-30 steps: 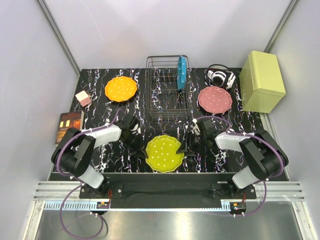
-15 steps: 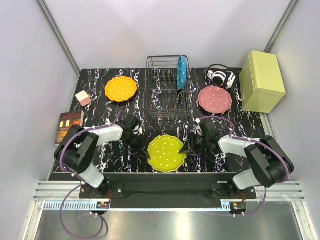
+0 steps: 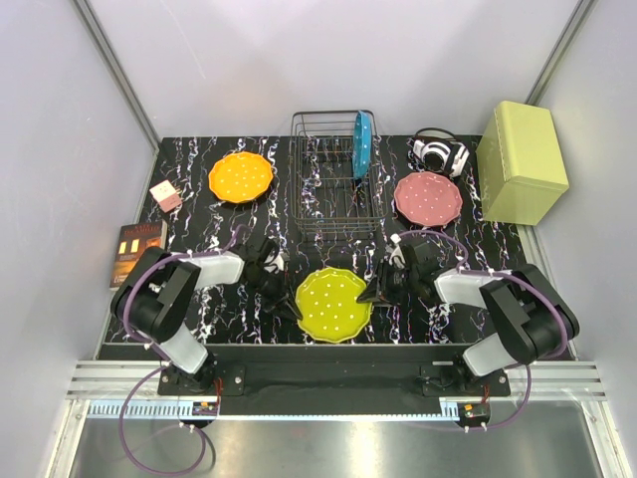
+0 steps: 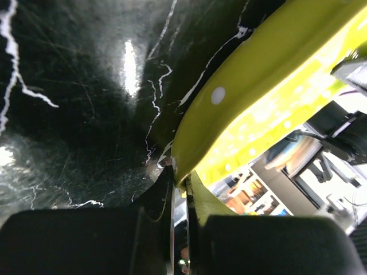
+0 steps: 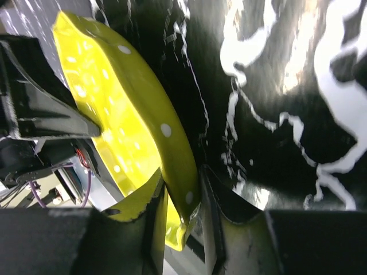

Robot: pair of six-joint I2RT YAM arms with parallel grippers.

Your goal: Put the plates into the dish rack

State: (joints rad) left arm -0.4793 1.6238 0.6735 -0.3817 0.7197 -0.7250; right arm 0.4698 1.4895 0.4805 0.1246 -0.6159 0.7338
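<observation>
The yellow-green plate (image 3: 333, 304) lies near the front middle of the table. My left gripper (image 3: 292, 304) is shut on its left rim; the left wrist view shows its fingers (image 4: 180, 177) pinching the rim (image 4: 229, 86). My right gripper (image 3: 370, 294) holds the right rim, and in the right wrist view its fingers (image 5: 180, 195) close around the rim (image 5: 172, 154). The blue plate (image 3: 362, 144) stands upright in the black dish rack (image 3: 323, 189). The orange plate (image 3: 241, 176) lies flat left of the rack. The pink plate (image 3: 428, 197) lies flat to its right.
Black-and-white headphones (image 3: 438, 153) lie behind the pink plate. A pale green box (image 3: 522, 162) stands at the far right. A small pink cube (image 3: 165, 195) and a book (image 3: 137, 251) sit at the left edge.
The yellow-green plate has shifted slightly right, with both grippers moving along with it at its rims.
</observation>
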